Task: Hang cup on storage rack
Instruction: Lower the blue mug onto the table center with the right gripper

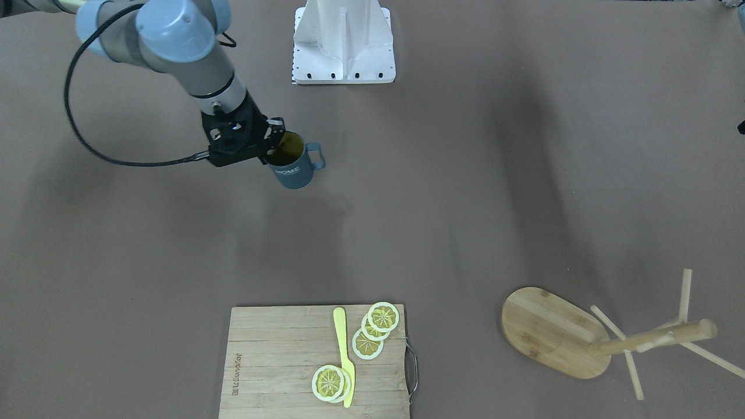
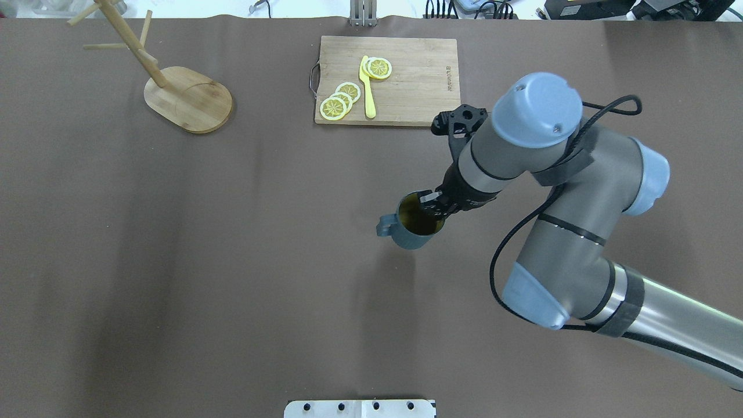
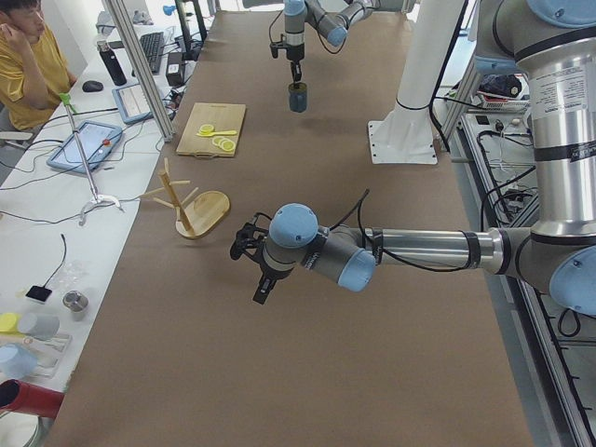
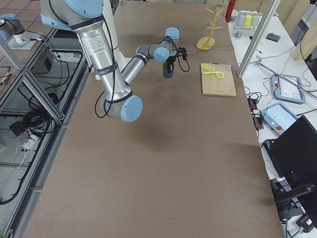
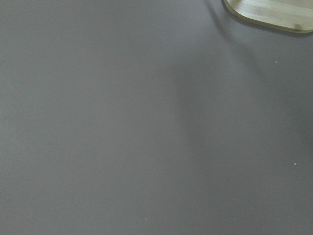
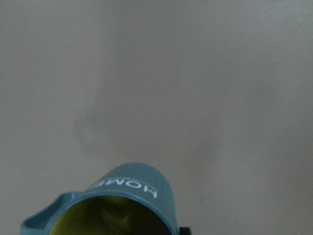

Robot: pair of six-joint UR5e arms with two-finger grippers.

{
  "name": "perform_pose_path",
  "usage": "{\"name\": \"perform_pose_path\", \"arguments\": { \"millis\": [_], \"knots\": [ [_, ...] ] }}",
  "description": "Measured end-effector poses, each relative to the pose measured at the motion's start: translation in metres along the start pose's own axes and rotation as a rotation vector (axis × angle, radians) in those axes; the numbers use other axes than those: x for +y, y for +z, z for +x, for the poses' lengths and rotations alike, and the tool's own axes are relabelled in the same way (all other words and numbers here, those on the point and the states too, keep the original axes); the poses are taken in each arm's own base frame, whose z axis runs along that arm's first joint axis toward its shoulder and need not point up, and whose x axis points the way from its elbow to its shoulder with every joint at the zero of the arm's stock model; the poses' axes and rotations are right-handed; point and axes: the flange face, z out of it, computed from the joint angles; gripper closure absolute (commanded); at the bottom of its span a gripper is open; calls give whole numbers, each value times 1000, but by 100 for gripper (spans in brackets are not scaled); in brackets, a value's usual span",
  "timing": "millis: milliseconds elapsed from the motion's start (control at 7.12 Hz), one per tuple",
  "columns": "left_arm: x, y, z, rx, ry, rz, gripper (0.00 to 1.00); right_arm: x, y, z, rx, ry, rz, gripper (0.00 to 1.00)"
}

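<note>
One cup, slate blue with white "HOME" lettering, right of centre in the overhead frame, upright and lifted clear of the brown tabletop, handle toward frame left. Grasped at the rim by the right claw, one finger down inside the yellowish interior. Well apart, at upper left of that frame, the storage rack, upright on its oval base. At top centre, a cutting board with lemon slices and a yellow knife. Left claw above the tabletop near the rack in the left side view; empty, released or clenched, cannot tell.
</note>
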Motion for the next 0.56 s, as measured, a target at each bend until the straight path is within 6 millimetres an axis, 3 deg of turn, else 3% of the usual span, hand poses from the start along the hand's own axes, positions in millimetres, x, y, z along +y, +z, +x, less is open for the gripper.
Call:
{"name": "perform_pose_path", "arguments": {
  "millis": [281, 561],
  "knots": [
    [1, 0, 3, 20, 13, 7, 2, 12, 21, -55, 2, 31, 15, 100],
    [1, 0, 5, 28, 25, 17, 2, 17, 38, -86, 8, 26, 7, 100]
  ]
}}
